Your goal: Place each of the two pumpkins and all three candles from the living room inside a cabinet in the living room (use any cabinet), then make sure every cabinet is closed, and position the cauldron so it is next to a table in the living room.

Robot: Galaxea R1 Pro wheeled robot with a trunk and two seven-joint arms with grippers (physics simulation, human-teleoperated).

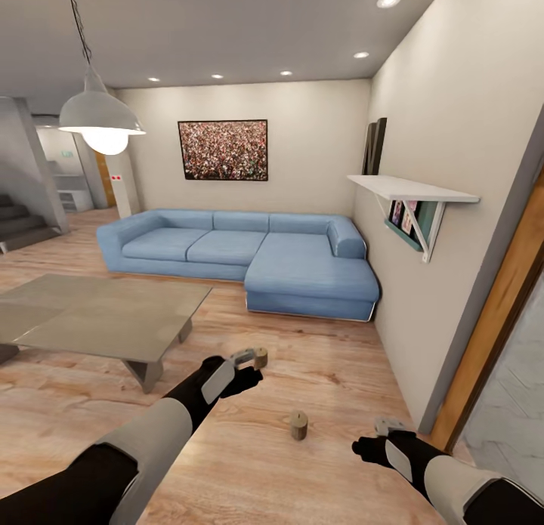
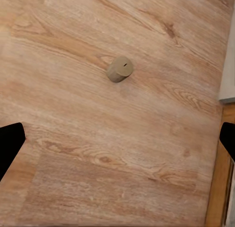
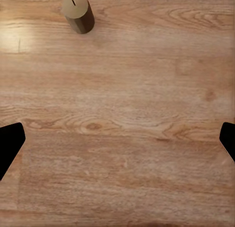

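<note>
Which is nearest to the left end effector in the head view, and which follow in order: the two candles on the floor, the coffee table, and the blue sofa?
From the left end effector:
1. Far candle, right beside its fingertips.
2. Near candle, on the floor toward the right arm.
3. Coffee table, to the left.
4. Blue sofa, against the back wall.

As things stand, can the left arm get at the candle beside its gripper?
Probably yes. The left gripper hangs open above the floor with the candle standing free ahead of its fingers, nothing on the boards between them. The coffee table sits off to the side, out of the way.
</note>
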